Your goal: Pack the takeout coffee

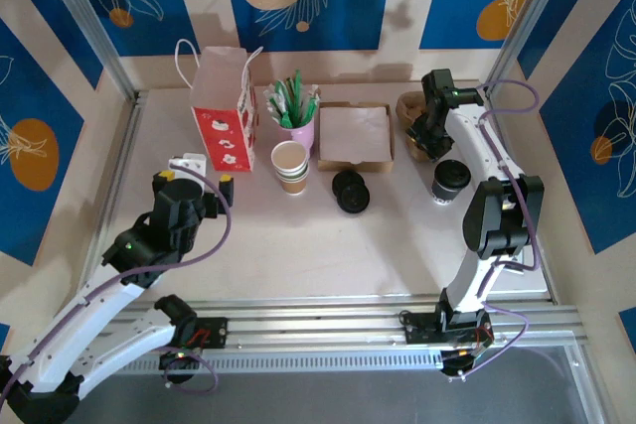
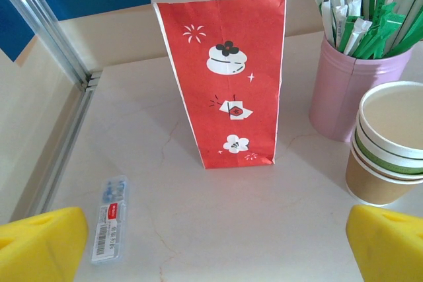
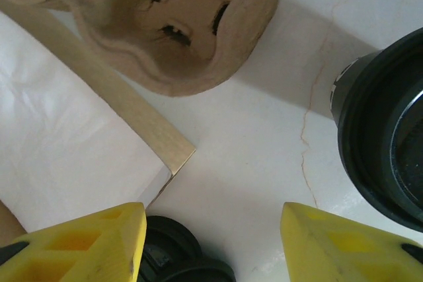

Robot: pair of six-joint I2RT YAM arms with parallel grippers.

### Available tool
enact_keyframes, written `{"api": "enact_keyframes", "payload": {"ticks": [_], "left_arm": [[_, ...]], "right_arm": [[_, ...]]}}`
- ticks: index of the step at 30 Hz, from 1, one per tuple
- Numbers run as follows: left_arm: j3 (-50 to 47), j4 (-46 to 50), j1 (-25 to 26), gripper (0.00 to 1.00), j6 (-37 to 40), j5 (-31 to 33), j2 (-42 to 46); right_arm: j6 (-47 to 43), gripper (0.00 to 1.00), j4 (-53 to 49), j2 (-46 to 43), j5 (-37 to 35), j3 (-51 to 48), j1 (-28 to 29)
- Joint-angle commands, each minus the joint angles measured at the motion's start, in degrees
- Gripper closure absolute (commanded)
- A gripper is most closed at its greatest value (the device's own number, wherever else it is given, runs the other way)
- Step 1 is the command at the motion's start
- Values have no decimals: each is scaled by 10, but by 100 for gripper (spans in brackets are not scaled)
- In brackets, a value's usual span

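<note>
The takeout coffee, a paper cup with a black lid, stands at the right of the table; its lid is at the right edge of the right wrist view. My right gripper hangs open above bare table between the cup and the napkin box, nothing between its yellow fingers. A moulded pulp cup carrier lies just beyond it. The red paper bag stands upright at the back left. My left gripper is open, facing the bag and apart from it.
A pink cup of wrapped straws and stacked paper cups stand right of the bag. A flat box of napkins and loose black lids sit mid-table. A small plastic case lies by the left gripper.
</note>
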State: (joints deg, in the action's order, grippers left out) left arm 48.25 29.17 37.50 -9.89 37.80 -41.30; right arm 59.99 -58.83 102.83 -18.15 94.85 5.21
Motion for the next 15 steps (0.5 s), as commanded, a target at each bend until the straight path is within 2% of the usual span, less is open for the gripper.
{"api": "enact_keyframes", "payload": {"ticks": [1, 15], "left_arm": [[-3, -15, -4, 0, 11, -6, 5], [-4, -17, -4, 0, 12, -7, 5]], "right_arm": [[36, 45, -1, 0, 10, 10, -9], [57, 48, 11, 46, 31, 38, -24]]}}
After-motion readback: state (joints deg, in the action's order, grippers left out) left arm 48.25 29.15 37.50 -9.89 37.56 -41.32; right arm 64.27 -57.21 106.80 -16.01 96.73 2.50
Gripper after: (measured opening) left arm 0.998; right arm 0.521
